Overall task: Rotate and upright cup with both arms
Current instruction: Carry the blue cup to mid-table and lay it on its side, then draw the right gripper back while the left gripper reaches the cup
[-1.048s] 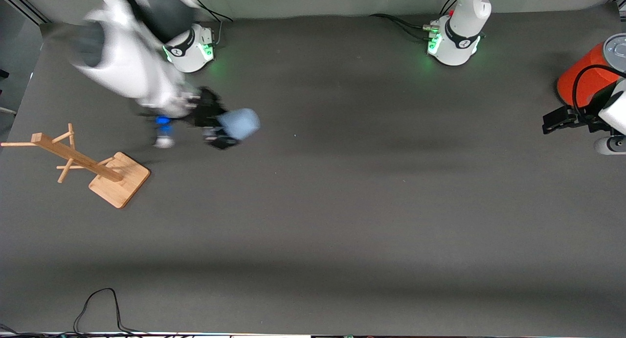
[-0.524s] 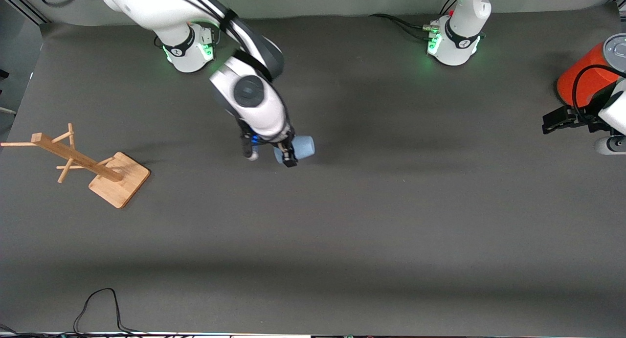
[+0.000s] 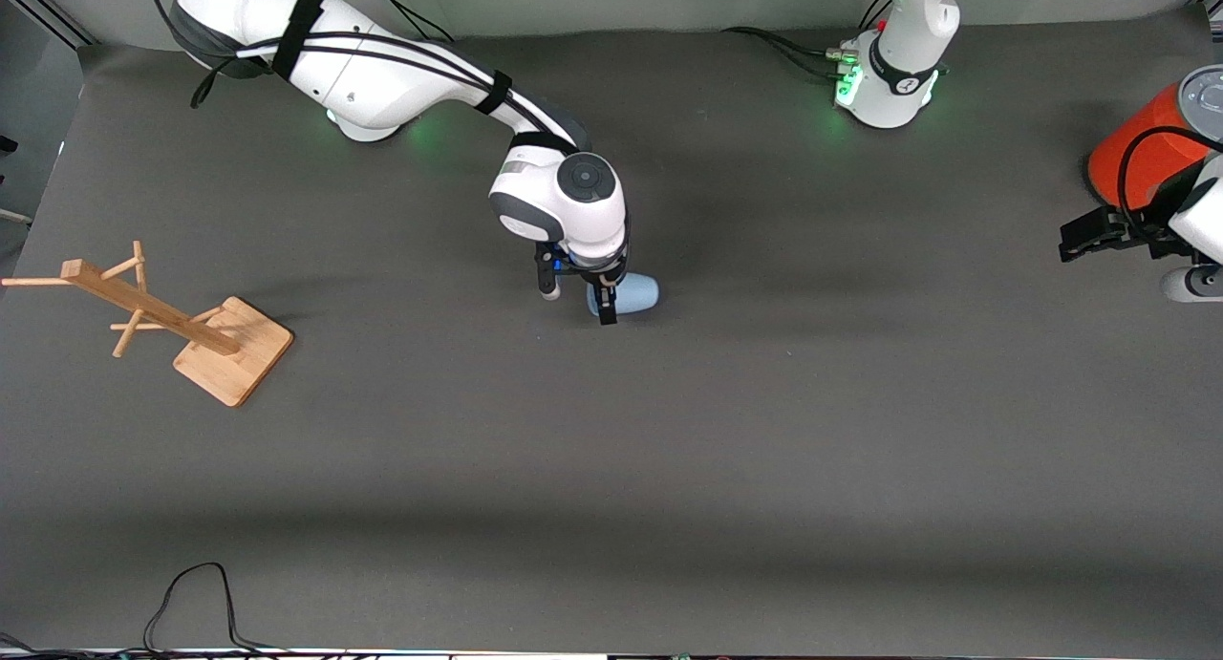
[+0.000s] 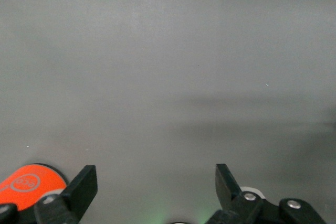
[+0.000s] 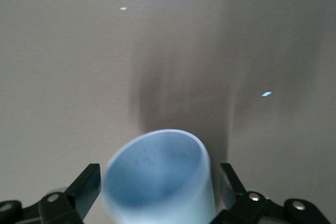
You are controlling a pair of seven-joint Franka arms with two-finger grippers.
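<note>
Right gripper [image 3: 604, 295] is open around the sideways cup [image 3: 632, 294]; left gripper [image 3: 1089, 236] waits.

You get soft, even overhead light; the cup [image 5: 160, 179] blurs in the right wrist view, casting streaked shadows above.

Right gripper [image 3: 606, 297] over middle of table [image 3: 611, 469], between both arm bases' ends. Cup [image 3: 632, 294] between its fingers [image 5: 84, 187], lying sideways, body toward left arm's end. Wooden rack [image 3: 162, 316] well apart from right gripper, toward right arm's end. Left gripper [image 3: 1089, 238] waits at left arm's end of table, just beside orange cylinder [image 3: 1142, 149], well apart from cup.
</note>
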